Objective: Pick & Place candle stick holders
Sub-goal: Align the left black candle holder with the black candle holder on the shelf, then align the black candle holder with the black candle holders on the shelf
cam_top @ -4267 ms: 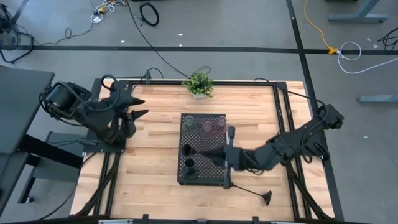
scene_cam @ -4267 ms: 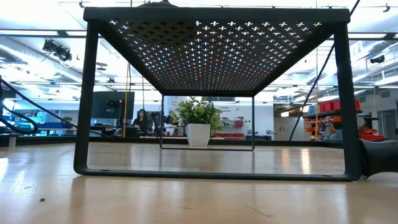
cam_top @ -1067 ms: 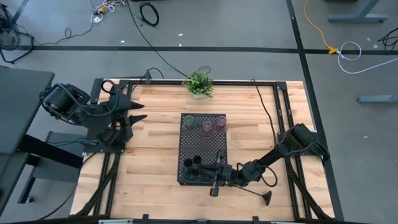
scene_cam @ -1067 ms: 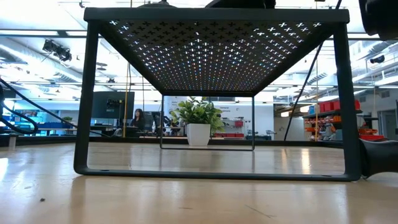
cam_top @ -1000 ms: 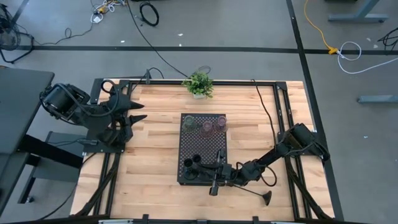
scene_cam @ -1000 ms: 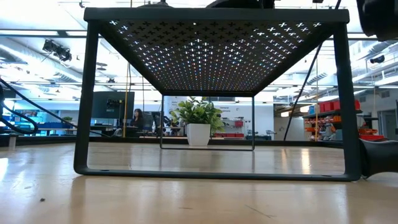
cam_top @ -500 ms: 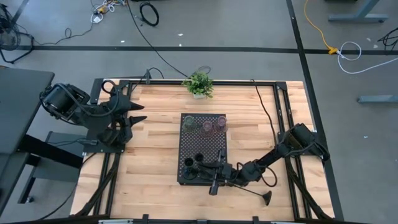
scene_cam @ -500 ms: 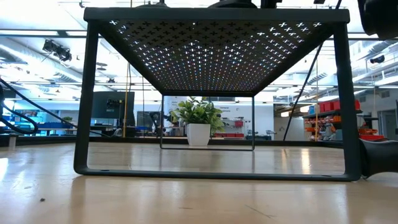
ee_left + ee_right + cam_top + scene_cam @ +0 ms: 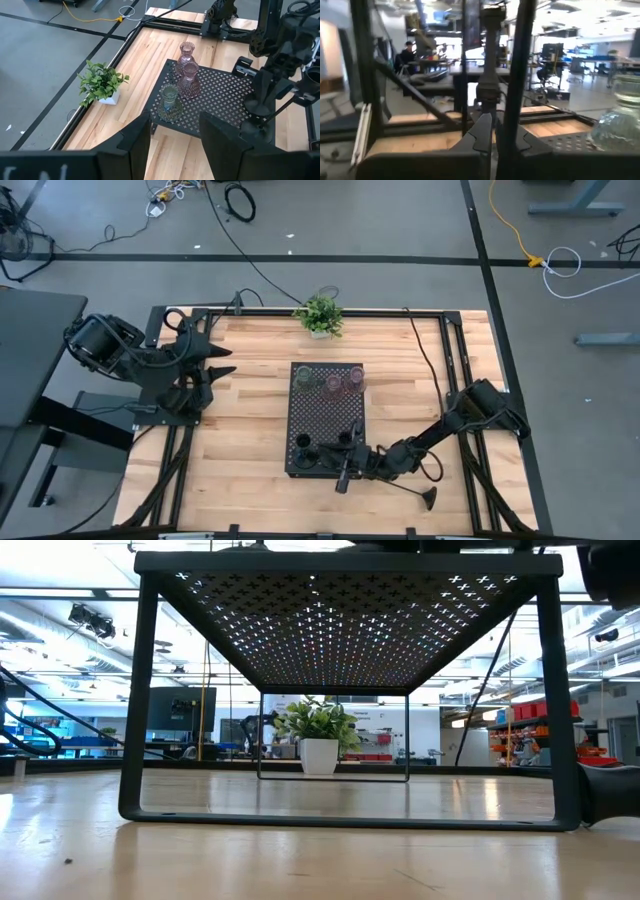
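— Candle stick holders (image 9: pixel 305 450): where do they sit from the working tool?

— The right gripper (image 9: pixel 348 453) hangs at one short end of the black perforated tray (image 9: pixel 325 412). Black round-based holders stand on that end of the tray, right at its fingertips. The three glass cups (image 9: pixel 331 384), one olive and two pinkish, line the opposite end, well beyond its reach point. They stand close together in a row.

— And its grasp?

— Narrow. In the right wrist view the two fingers (image 9: pixel 470 137) have drawn in on a thin upright black stem (image 9: pixel 488 75) with a collar partway up. The stem rises from between them.

— Anything off the tray?

— One long-stemmed holder (image 9: pixel 427 499) lies tipped over on the wooden table (image 9: pixel 250 430). It is behind the right gripper, beside that arm's forearm and apart from the tray.

— The other arm?

— The left gripper (image 9: pixel 222 355) waits far off across the table from the tray, fingers partly open and gripping nothing. From its wrist the cups show ahead of it, with the potted plant (image 9: pixel 101 84) off to one side.
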Tool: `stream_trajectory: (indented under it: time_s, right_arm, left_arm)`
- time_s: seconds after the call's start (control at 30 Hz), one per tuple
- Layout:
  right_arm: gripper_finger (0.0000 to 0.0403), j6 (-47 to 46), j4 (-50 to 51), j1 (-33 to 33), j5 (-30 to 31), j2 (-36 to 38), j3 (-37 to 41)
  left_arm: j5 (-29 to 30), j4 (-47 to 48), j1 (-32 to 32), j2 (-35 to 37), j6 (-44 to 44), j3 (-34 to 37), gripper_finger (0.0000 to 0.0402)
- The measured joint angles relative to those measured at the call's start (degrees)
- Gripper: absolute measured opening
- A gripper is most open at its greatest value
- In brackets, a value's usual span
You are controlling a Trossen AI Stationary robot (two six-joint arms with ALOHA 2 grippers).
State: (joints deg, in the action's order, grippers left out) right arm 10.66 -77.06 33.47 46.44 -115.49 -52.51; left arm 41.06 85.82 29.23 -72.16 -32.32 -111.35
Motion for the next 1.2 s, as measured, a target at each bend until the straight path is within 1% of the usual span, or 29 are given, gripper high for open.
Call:
stream_trajectory:
  time_s: [0.1, 0.17, 0.33, 0.5, 0.7, 1.0, 1.13, 1.2]
  right_arm:
    - [0.0027, -1.5, -0.2, 0.1, 4.1, 0.2, 0.0]
    - [0.0027, -1.6, 0.2, 0.2, 5.2, 0.2, 0.0]
    - [0.0028, -1.2, -0.2, 0.4, 5.0, 0.2, 0.0]
    - [0.0036, -1.2, -0.4, 0.6, 0.9, 0.2, -0.1]
    - [0.0081, -1.1, -0.4, 1.5, 2.9, 0.2, -0.1]
    - [0.0165, -0.7, -1.1, 2.1, 2.6, 0.2, -0.1]
    - [0.0189, 0.6, -1.9, 2.4, 3.3, 0.3, -0.2]
    - [0.0196, 1.8, -2.4, 2.8, 4.9, 0.3, -0.2]
  left_arm:
    - [0.0, 0.0, 0.0, 0.0, 0.0, 0.0, 0.0170]
    - [0.0, 0.0, 0.0, 0.0, 0.0, 0.0, 0.0170]
    - [0.0, 0.0, 0.0, 0.0, 0.0, 0.0, 0.0170]
    - [0.0, 0.0, 0.0, 0.0, 0.0, 0.0, 0.0170]
    - [0.0, 0.0, 0.0, 0.0, 0.0, 0.0, 0.0170]
    - [0.0, 0.0, 0.0, 0.0, 0.0, 0.0, 0.0170]
    - [0.0, 0.0, 0.0, 0.0, 0.0, 0.0, 0.0170]
    - [0.0, 0.0, 0.0, 0.0, 0.0, 0.0, 0.0170]
